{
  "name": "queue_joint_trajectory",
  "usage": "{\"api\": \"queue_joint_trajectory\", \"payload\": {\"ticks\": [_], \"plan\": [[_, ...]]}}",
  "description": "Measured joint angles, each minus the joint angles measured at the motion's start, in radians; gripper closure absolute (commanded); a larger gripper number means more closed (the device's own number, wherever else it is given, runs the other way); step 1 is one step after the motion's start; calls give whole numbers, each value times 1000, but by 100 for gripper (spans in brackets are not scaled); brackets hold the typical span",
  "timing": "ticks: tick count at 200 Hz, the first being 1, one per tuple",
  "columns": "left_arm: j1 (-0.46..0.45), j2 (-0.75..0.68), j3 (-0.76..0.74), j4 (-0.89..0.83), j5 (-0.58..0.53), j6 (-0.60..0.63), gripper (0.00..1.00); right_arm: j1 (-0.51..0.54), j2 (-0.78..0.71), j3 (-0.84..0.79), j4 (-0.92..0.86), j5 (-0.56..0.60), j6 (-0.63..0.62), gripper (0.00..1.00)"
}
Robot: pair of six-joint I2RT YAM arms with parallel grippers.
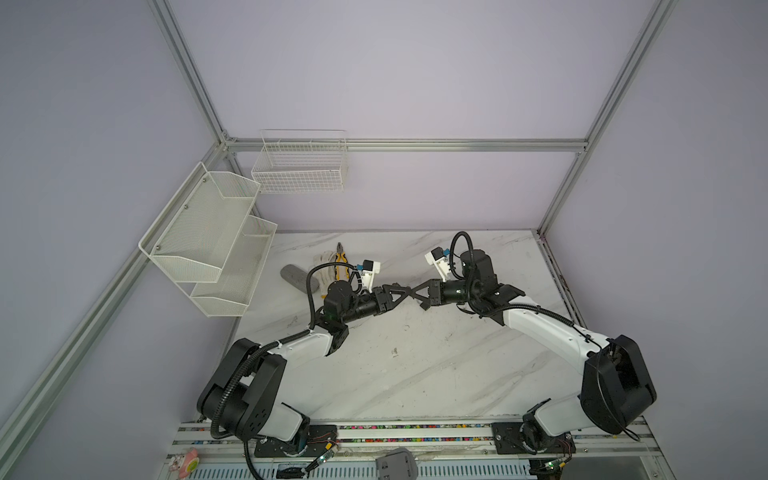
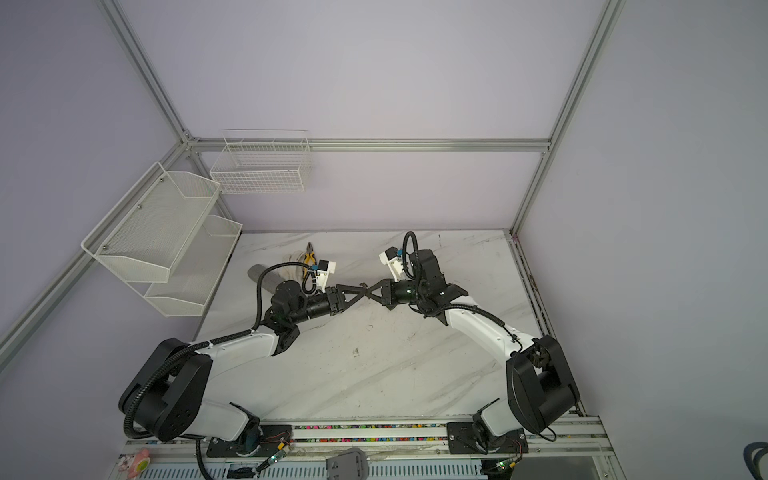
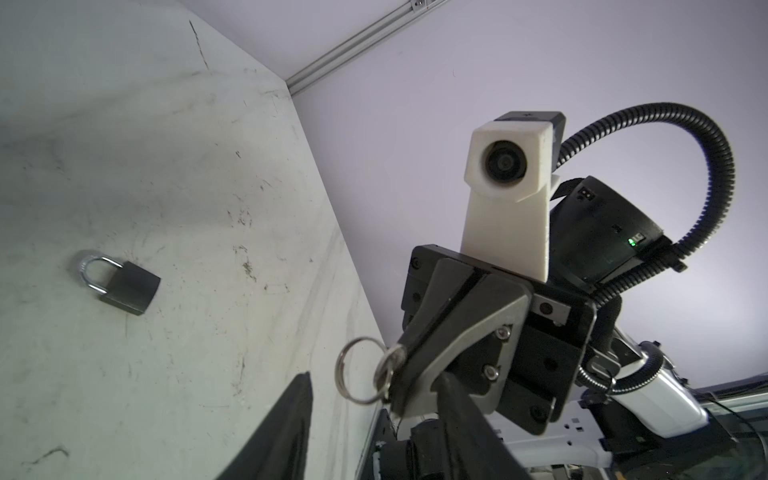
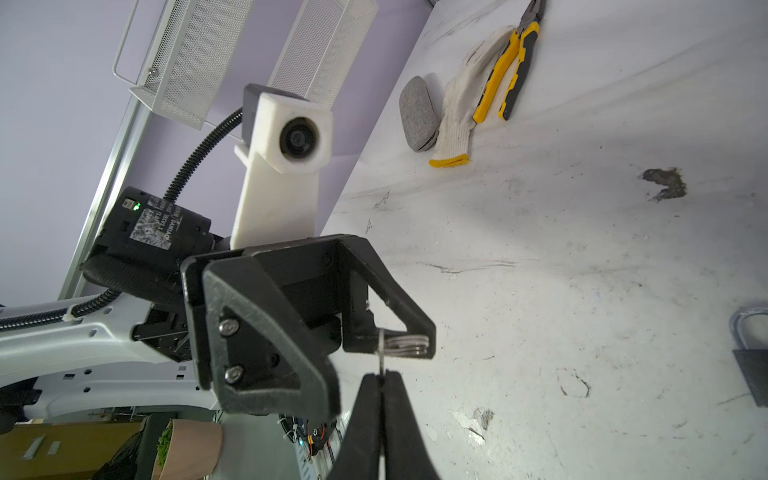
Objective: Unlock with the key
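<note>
- Pinching the key [image 3: 390, 365], a tiny silvery metal one with a rounded head, the right claw [image 3: 399, 376] has its jaws pressed together on it; in the right wrist view the key [image 4: 381, 353] shows edge-on, sticking out of the tips of the right claw [image 4: 380, 377].
- A silvery wire key ring [image 3: 356, 370] hangs from the key's head, outside the grip.
- The left claw [image 4: 380, 368] stands partly spread, one finger on each side of the key ring [image 4: 407, 347]. The ring lies against the farther finger's tip; whether the finger presses on it I cannot tell.
- In both top views the two claws meet tip to tip in the air, just below the middle of the frame [image 1: 409, 291].
- A small black padlock with a silver shackle [image 3: 118, 282] lies flat on the white marble-patterned table [image 1: 436, 386], well apart from both claws.
- Open tabletop spreads through the lower middle of the top views, marked only by a small dark smudge [image 1: 394, 352].
- At the table's far left corner, centre-left in the frame, lie yellow-handled pliers [image 1: 340, 262], a white knitted glove [image 1: 326, 262] and a grey oval pad [image 1: 297, 277], close behind the left arm.
- White mesh shelves [image 1: 208, 241] jut from the left wall over that edge.
- The table's right edge meets an aluminium frame rail [image 1: 561, 282], beside the right arm.
</note>
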Motion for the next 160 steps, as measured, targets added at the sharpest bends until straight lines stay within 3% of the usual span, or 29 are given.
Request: {"api": "queue_joint_trajectory", "payload": {"ticks": [55, 121, 160], "plan": [[3, -2, 0, 27, 29, -5, 72, 0, 0, 9, -49, -35, -16, 93], [32, -2, 0, 29, 47, 3, 96, -1, 0, 9, -61, -71, -13, 94], [33, -2, 0, 35, 62, 6, 100, -1, -5, 9, -60, -84, -2, 94]]}}
